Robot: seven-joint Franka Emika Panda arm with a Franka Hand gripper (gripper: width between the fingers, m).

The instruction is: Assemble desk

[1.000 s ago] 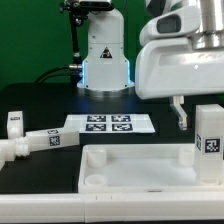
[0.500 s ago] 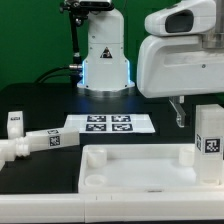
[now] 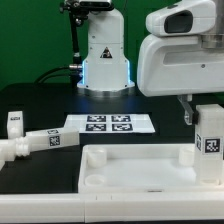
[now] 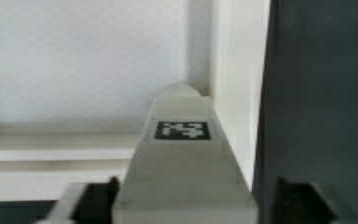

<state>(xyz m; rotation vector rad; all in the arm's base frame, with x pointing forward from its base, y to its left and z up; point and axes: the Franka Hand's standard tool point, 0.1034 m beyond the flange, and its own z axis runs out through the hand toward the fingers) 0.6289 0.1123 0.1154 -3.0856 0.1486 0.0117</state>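
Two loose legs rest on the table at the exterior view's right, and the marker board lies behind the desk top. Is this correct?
No. The exterior view shows the nearer leg and the farther leg at its left, not its right. The marker board does lie behind the desk top.

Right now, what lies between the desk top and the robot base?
The marker board, seen in the exterior view.

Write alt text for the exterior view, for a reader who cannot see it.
The arm's gripper hangs beside the top of an upright tagged leg standing at the white desk top's corner on the exterior view's right. Another leg lies at the left, the marker board behind it.
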